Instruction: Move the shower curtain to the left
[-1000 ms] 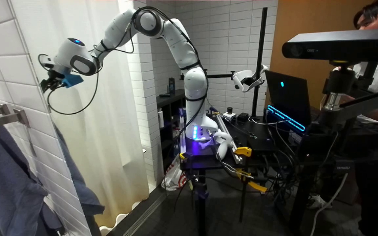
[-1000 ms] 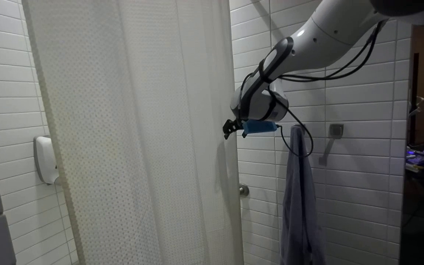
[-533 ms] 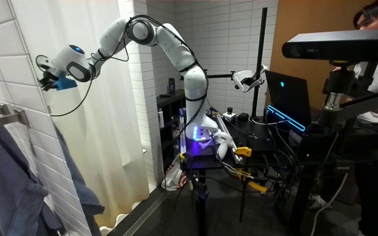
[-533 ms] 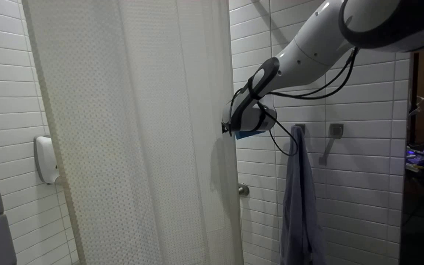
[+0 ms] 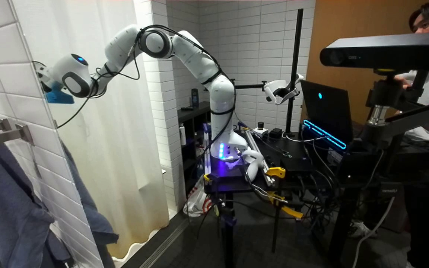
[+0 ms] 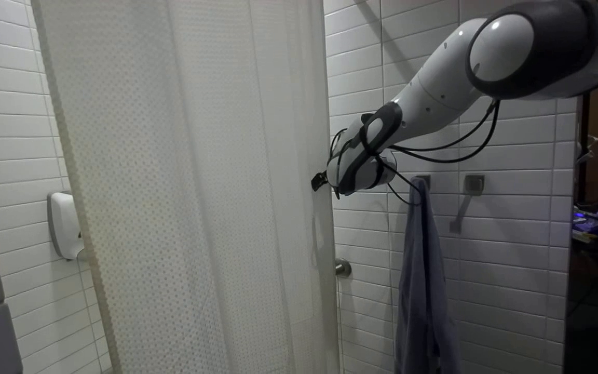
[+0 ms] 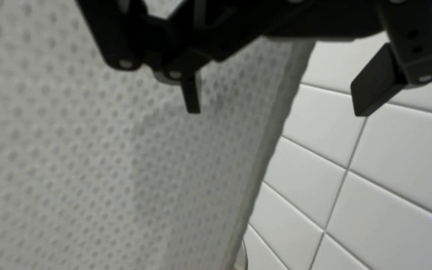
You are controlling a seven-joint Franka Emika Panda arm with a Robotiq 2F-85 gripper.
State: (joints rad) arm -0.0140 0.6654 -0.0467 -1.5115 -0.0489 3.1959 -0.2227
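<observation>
Off-white, dotted fabric forms the shower curtain point(image 6: 190, 197), which hangs in soft vertical folds through the left and centre of an exterior view, from top edge to bottom edge. In the wrist view it fills the left and centre, its edge slanting from upper right of centre to bottom centre. The gripper point(image 7: 279, 107), at the top of that view, is released, its jaws spread wide: one finger point(image 7: 190, 95) at upper centre lies in front of the curtain, the opposite finger point(image 7: 375, 84) at upper right in front of a white tiled wall point(image 7: 396, 161). Whether either finger touches the curtain cannot be told. The robot arm point(image 5: 196, 56) arches from the centre to the upper left of an exterior view, its tip partly hidden behind a tiled partition point(image 5: 17, 80). A blue-grey garment point(image 6: 423, 280) hangs right of centre in an exterior view; a laptop point(image 5: 326, 108) stands at centre right of an exterior view.
</observation>
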